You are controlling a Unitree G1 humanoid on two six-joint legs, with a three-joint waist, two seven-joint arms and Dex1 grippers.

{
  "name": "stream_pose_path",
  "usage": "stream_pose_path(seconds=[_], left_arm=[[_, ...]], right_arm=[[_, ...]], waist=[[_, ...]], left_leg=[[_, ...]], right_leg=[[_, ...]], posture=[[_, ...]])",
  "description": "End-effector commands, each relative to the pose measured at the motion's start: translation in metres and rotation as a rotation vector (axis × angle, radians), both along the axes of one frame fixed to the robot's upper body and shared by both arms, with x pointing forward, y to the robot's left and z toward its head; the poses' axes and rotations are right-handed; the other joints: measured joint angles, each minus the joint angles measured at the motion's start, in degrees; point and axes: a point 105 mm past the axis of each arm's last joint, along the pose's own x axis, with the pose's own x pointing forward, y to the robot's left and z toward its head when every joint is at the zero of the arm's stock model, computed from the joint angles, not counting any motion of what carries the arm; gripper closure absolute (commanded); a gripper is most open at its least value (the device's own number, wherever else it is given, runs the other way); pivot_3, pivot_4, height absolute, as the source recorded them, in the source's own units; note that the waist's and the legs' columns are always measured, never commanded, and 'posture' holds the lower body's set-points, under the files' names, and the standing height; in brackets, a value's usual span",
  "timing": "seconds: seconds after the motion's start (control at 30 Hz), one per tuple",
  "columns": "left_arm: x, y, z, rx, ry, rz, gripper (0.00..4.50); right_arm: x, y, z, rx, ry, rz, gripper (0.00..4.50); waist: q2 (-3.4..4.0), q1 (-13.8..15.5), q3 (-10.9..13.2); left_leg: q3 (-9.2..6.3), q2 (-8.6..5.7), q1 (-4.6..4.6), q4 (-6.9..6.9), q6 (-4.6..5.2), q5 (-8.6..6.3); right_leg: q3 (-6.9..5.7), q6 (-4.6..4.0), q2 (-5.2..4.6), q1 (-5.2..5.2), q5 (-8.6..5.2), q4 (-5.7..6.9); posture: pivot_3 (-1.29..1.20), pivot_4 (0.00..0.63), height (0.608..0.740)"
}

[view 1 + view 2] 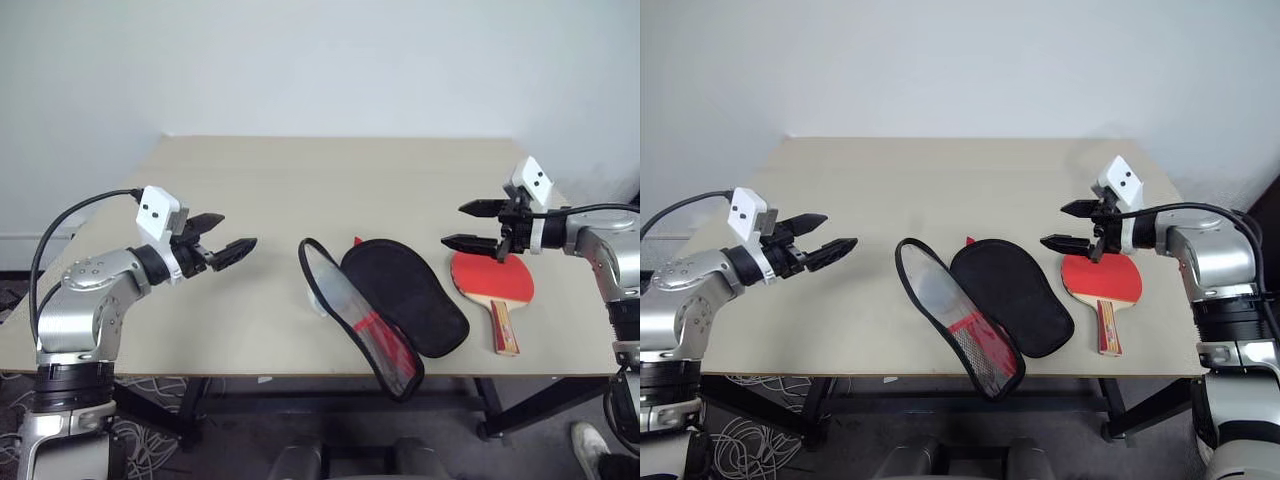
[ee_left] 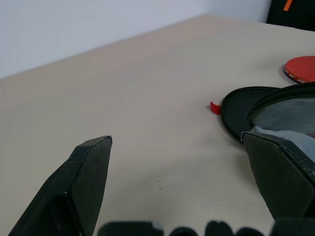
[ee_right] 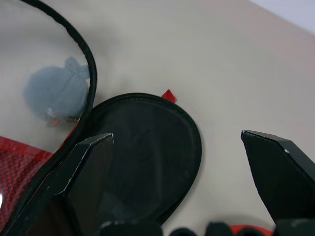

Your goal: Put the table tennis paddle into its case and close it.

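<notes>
case unzipped, lying open mid-table w/ paddle beside it; left gripper & right gripper both spread, empty.

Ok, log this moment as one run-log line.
paddle: on table, uncased | case: unzipped open | left gripper: open, empty | right gripper: open above paddle

Red-faced table tennis paddle, red-and-dark striped wooden handle, black case with red mesh, beige table
</notes>
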Motion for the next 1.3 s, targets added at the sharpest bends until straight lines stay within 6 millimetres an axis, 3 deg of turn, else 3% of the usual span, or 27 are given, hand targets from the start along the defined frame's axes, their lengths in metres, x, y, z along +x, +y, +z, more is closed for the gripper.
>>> stream_pose_path(seconds=[0.03,0.3,0.7,0.87,1.1,1.3], left_arm=[[0.002,-0.005,0.017,-0.007,-0.06,-0.016,0.04],[0.001,-0.004,0.012,-0.001,-0.034,-0.044,0.04],[-0.003,-0.03,0.005,0.013,0.004,-0.202,0.04],[-0.02,-0.038,0.005,0.047,0.053,-0.326,0.04],[-0.035,-0.046,-0.002,0.079,0.096,-0.396,0.04],[-0.031,-0.05,-0.001,0.057,0.081,-0.387,0.04]], right_arm=[[-0.002,0.001,0.018,0.033,-0.06,-0.015,0.0],[-0.015,-0.003,0.012,0.013,-0.024,-0.045,0.0],[-0.028,-0.037,0.004,-0.041,0.006,-0.133,0.0],[-0.036,-0.043,0.002,-0.05,0.034,-0.161,0.0],[-0.039,-0.058,-0.015,-0.091,0.08,-0.285,0.0],[-0.042,-0.078,-0.047,-0.183,0.163,-0.541,0.0]], waist=[[0.0,0.0,0.0],[-0.01,0.0,0.0],[-0.09,0.0,0.0],[-0.14,-0.1,0.1],[-0.14,0.0,0.1],[-0.17,0.0,0.1]], left_leg=[[0.0,0.0,0.0,0.0,0.0,0.0],[0.01,0.0,0.0,0.01,0.0,0.0],[0.06,0.03,0.01,0.04,0.0,0.0],[0.09,0.06,0.0,0.05,0.01,-0.01],[0.2,0.44,0.04,0.07,0.02,-0.01],[0.23,0.44,0.01,0.18,0.06,-0.04]], right_leg=[[0.0,0.0,0.0,0.0,0.0,0.0],[0.0,0.0,0.01,0.01,0.0,0.0],[0.0,0.01,0.03,0.04,-0.01,-0.01],[0.02,0.01,0.04,0.02,-0.01,-0.01],[0.08,0.03,0.05,0.08,-0.03,-0.02],[0.07,0.03,0.06,0.09,-0.02,-0.02]], posture=[[0.0,0.0,0.734],[0.0,0.0,0.734],[0.0,0.0,0.734],[0.0,0.0,0.734],[0.0,0.0,0.734],[0.0,0.0,0.734]])
